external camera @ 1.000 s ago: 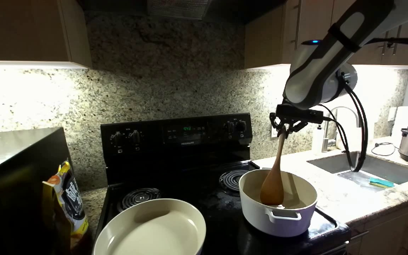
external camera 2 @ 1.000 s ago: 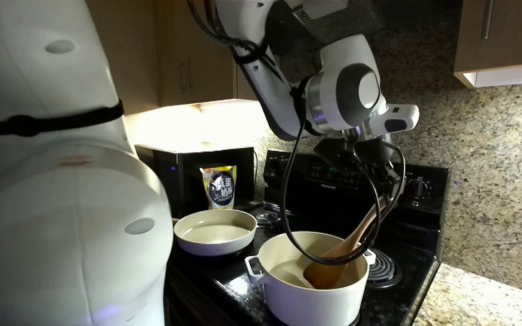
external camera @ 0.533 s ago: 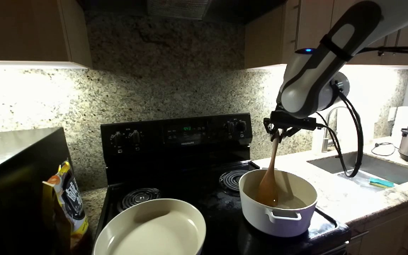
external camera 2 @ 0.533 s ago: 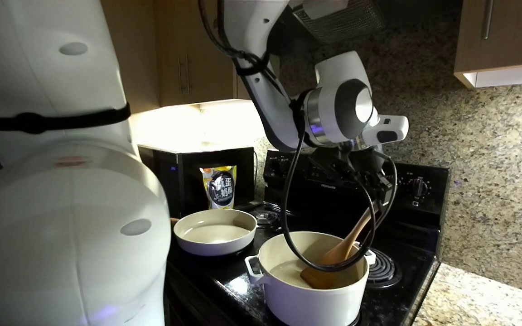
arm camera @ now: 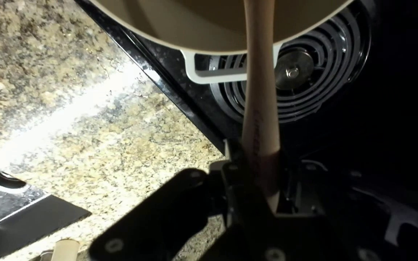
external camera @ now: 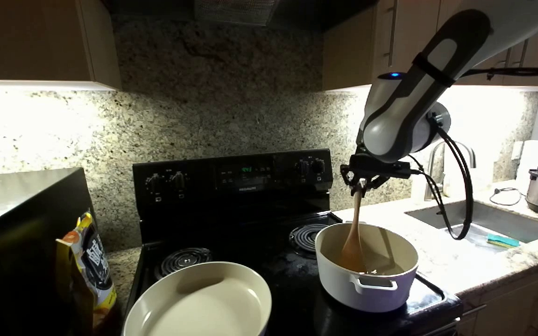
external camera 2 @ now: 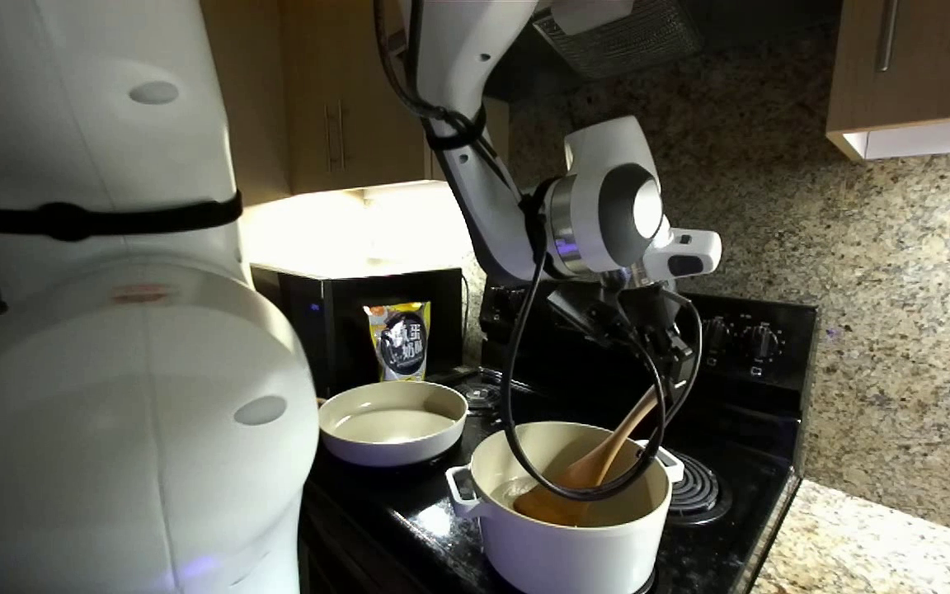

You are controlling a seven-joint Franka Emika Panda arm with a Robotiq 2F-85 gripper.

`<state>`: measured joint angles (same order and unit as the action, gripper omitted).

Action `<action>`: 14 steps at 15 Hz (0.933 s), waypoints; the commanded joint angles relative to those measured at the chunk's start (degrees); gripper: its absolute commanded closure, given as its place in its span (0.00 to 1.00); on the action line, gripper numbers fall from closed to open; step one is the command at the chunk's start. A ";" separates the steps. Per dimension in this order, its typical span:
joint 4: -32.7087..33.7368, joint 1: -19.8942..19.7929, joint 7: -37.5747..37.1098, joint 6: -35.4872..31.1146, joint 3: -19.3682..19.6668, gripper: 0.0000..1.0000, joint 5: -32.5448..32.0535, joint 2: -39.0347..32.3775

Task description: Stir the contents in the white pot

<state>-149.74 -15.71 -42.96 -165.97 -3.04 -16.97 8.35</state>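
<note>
Black stovetop (external camera: 292, 294) carries a deep, round white pot (external camera 2: 574, 557); the tool (arm camera: 260, 155) grips a spoon (external camera: 354, 235).

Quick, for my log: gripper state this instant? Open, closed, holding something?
Gripper: closed, holding a wooden spatula, its head down inside the white pot.

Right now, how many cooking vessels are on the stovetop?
2. The white pot has a wooden spoon in it; the shallow pan stands to its left in both exterior views. Others could sit where the stovetop is hidden.
</note>
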 commanded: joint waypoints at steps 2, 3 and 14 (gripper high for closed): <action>0.65 0.09 1.61 3.10 0.61 0.93 0.24 -1.65; 0.94 -0.59 0.50 3.87 0.65 0.93 -0.81 -1.64; 4.08 -1.95 -7.63 3.38 1.63 0.93 -12.65 -1.33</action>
<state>-146.28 -16.50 -46.89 -161.30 -0.53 -25.31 7.19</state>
